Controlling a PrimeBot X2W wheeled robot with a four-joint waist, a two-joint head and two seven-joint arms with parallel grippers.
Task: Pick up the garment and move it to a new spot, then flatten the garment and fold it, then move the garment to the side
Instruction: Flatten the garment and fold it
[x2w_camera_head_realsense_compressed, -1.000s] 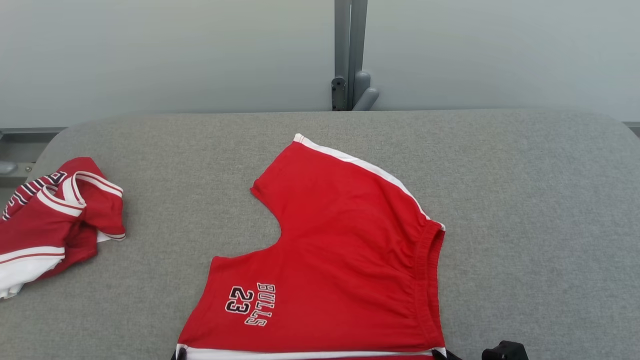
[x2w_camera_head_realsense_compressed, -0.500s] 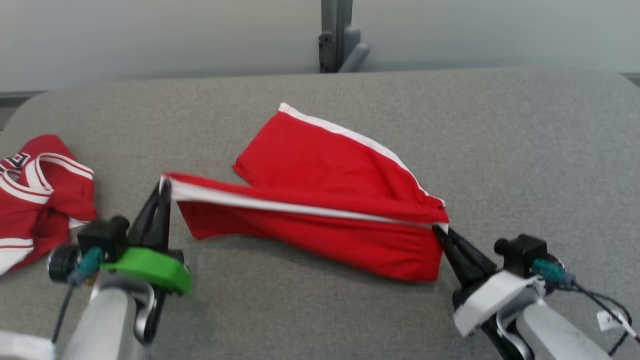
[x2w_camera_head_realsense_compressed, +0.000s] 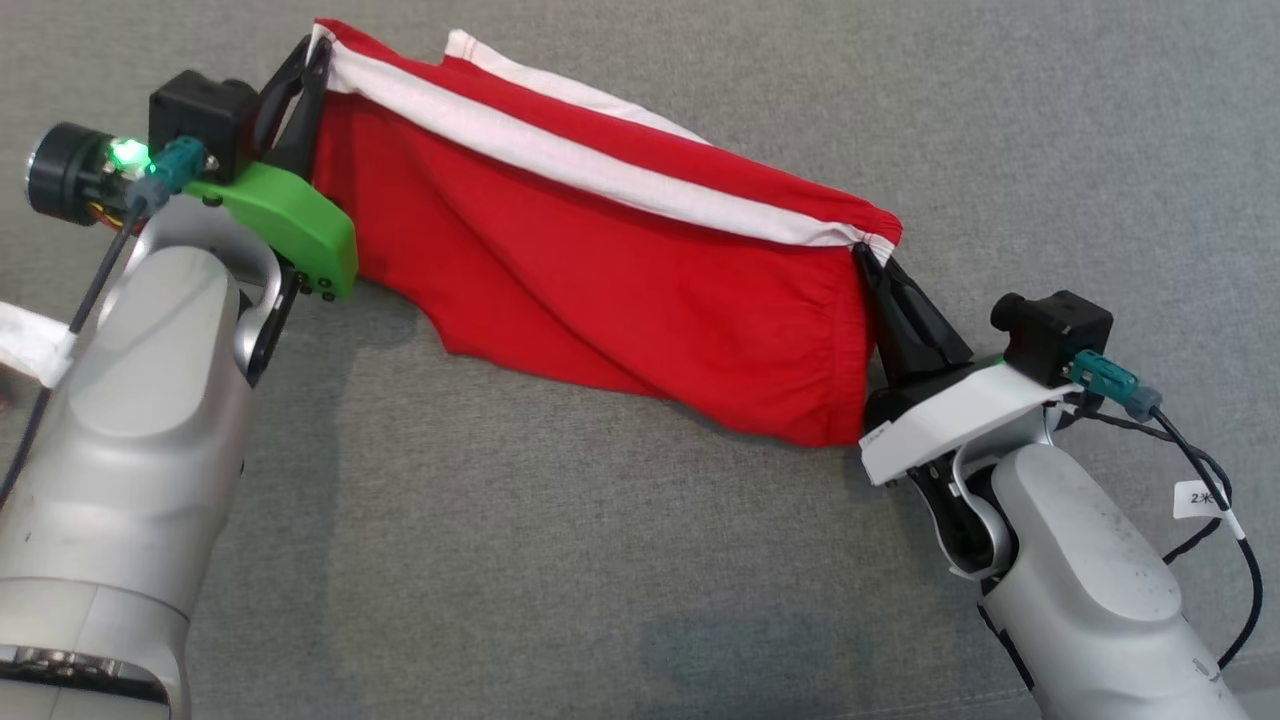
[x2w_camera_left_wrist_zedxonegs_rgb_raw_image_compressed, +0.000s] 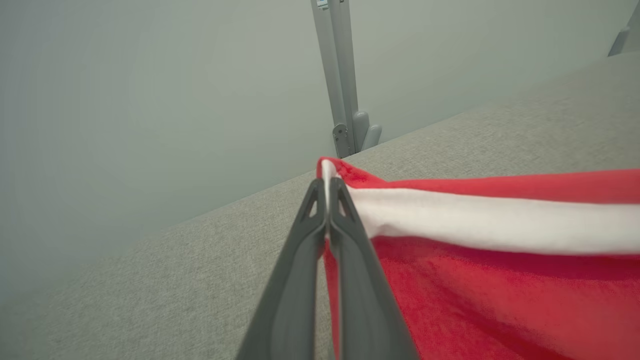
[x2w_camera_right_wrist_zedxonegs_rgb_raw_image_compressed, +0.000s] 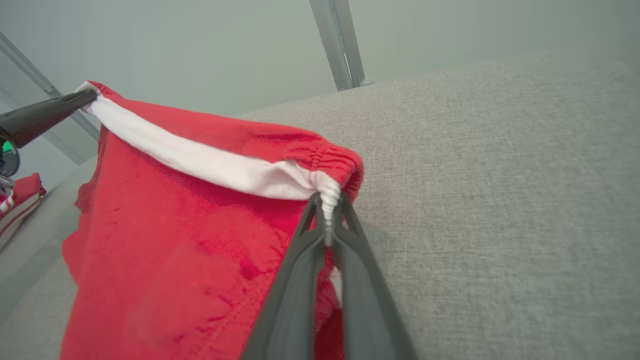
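Red shorts (x2w_camera_head_realsense_compressed: 600, 270) with a white side stripe hang stretched between my two grippers above the grey table (x2w_camera_head_realsense_compressed: 600, 560). My left gripper (x2w_camera_head_realsense_compressed: 312, 60) is shut on the hem corner at the stripe's end, also seen close up as gripper (x2w_camera_left_wrist_zedxonegs_rgb_raw_image_compressed: 327, 187) pinching the white stripe of the shorts (x2w_camera_left_wrist_zedxonegs_rgb_raw_image_compressed: 475, 270). My right gripper (x2w_camera_head_realsense_compressed: 868, 258) is shut on the waistband corner; the wrist view shows that gripper (x2w_camera_right_wrist_zedxonegs_rgb_raw_image_compressed: 327, 205) clamped on the gathered white end of the shorts (x2w_camera_right_wrist_zedxonegs_rgb_raw_image_compressed: 190, 250). The lower leg of the shorts droops toward the table.
A second red and white garment (x2w_camera_right_wrist_zedxonegs_rgb_raw_image_compressed: 20, 200) lies at the table's far left. A grey post (x2w_camera_left_wrist_zedxonegs_rgb_raw_image_compressed: 342, 100) stands behind the table against the pale wall. Open grey table surface lies in front of and right of the shorts.
Both grippers have lifted the shorts' near edge up and carried it away from me over the far leg. The head camera has tilted down, so the wall and the other garment left the view.
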